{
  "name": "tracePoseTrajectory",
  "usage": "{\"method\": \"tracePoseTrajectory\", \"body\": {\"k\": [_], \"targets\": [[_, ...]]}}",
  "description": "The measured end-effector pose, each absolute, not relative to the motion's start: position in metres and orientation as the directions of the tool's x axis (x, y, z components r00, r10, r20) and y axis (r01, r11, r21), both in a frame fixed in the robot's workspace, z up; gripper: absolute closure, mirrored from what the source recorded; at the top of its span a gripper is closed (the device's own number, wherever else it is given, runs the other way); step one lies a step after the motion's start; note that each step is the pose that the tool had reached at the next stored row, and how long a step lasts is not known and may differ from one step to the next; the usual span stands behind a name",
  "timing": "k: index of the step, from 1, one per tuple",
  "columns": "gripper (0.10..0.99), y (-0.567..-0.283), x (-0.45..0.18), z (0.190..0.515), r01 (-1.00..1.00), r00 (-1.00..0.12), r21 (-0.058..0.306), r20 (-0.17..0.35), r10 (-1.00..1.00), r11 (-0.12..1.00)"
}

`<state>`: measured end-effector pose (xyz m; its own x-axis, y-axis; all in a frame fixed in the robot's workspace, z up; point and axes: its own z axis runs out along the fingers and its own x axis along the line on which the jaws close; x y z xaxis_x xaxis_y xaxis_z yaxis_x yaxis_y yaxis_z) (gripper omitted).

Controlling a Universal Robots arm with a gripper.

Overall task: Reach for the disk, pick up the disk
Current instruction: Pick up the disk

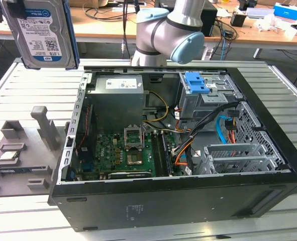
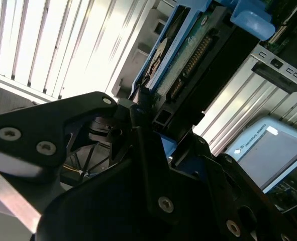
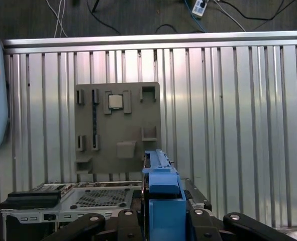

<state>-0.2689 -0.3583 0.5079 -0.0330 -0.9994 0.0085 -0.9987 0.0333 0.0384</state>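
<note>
The disk (image 1: 40, 32) hangs high at the exterior view's left, above the slatted table. It is a silver drive with a white-and-blue label and blue plastic along its edges. In the second wrist view the disk (image 2: 188, 60) sticks out from my gripper (image 2: 153, 118), showing its circuit board and connector side. The black fingers (image 2: 138, 108) are clamped on the blue bracket. In the first wrist view the blue bracket edge of the disk (image 3: 161, 196) stands between the fingers of my gripper (image 3: 161, 221), which is shut on it.
An open computer case (image 1: 188, 201) lies on the table, with a blue latch (image 1: 196, 83) on top of its metal drive cage. A grey fixture plate (image 3: 117, 125) with a chip in it lies on the table below the disk. The arm's elbow (image 1: 163, 30) is behind the case.
</note>
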Motion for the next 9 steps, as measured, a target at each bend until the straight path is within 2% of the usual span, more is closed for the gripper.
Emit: {"method": "tracePoseTrajectory", "body": {"k": [9], "targets": [[0.718,-0.358,-0.249,0.508,-0.999,-0.033,0.038,0.009,-0.999,0.033]]}}
